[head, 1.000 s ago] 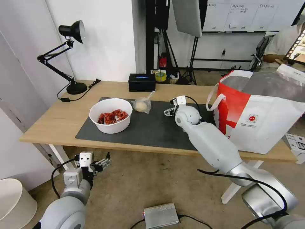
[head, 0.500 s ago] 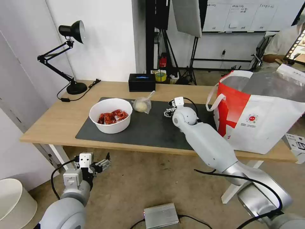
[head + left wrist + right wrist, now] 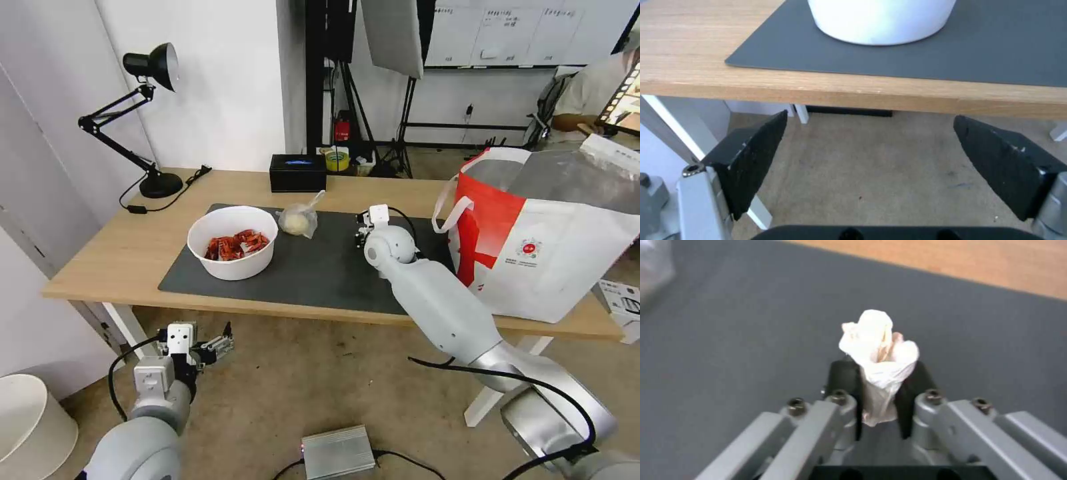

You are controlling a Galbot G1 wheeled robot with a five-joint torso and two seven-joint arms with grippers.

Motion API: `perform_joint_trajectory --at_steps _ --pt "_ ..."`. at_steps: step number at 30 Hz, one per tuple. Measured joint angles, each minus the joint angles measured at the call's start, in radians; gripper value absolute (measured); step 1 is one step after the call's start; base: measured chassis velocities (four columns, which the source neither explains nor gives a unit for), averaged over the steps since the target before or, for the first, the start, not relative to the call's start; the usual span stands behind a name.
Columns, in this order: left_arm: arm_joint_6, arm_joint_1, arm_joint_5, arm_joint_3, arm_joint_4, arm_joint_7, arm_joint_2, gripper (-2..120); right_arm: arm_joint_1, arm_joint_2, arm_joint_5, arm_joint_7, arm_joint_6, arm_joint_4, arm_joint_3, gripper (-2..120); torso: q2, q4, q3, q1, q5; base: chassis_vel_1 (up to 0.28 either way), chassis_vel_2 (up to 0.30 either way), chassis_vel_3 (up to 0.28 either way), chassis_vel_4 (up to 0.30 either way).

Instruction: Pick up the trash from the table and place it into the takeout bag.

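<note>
My right gripper [image 3: 878, 375] is shut on a crumpled white tissue [image 3: 878, 340] just above the dark grey mat [image 3: 729, 340]. From the head view that gripper [image 3: 362, 229] hovers over the mat's [image 3: 320, 267] right part, left of the white and red takeout bag [image 3: 553, 253]. On the mat's left stands the white bowl [image 3: 232, 241] of red crayfish shells, with a small knotted clear bag [image 3: 297, 221] behind it to the right. Below the table's [image 3: 120, 253] front edge my left gripper [image 3: 217, 343] hangs open; its wrist view puts the gripper [image 3: 869, 116] in front of the table, short of the bowl.
A black desk lamp [image 3: 150, 120] and a black rectangular box [image 3: 298, 173] stand at the table's back. On the floor lie a silver box [image 3: 338, 452] and, at far left, a white bin [image 3: 30, 427]. The takeout bag stands open on the table's right end.
The right gripper's fingers, spread over the mat before, have closed, and the arm shifted slightly. The left arm has barely moved.
</note>
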Motion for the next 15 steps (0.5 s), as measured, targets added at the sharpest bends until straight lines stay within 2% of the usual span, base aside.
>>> perform_joint_trajectory --at_steps 2,4,6,10,12,15 --pt "0.000 0.000 0.000 0.000 0.000 0.000 0.000 100 -0.002 -0.003 0.001 0.001 0.000 0.010 0.002 9 0.000 0.0000 0.000 0.000 0.0001 0.000 0.000 0.000 0.000" --pt "0.000 0.006 0.005 0.000 -0.002 0.000 -0.003 100 -0.012 -0.024 0.020 0.015 0.001 0.091 0.011 3 0.000 0.0000 0.000 0.000 0.0000 0.000 0.000 0.000 0.000" --pt "0.000 0.008 0.008 0.000 -0.002 0.000 -0.004 100 -0.015 -0.032 0.031 0.023 0.001 0.123 0.016 3 0.000 0.0000 0.000 0.000 0.0000 0.000 0.000 0.000 0.000" --pt "-0.001 0.018 0.017 0.000 -0.005 0.000 -0.012 100 -0.030 -0.085 0.089 0.064 0.001 0.272 0.047 3 0.000 0.0000 0.000 0.000 0.0000 0.000 0.000 0.000 0.000" --pt "-0.001 0.019 0.017 0.000 -0.006 0.000 -0.012 100 -0.032 -0.094 0.093 0.071 0.000 0.293 0.052 3 0.000 0.0001 0.000 0.000 0.0000 0.000 0.000 0.000 0.000" --pt "-0.001 0.025 0.020 -0.001 -0.009 0.000 -0.013 100 -0.050 -0.159 0.108 0.106 0.000 0.421 0.085 3 0.000 0.0000 0.000 0.000 0.0001 0.000 0.000 0.000 0.000"
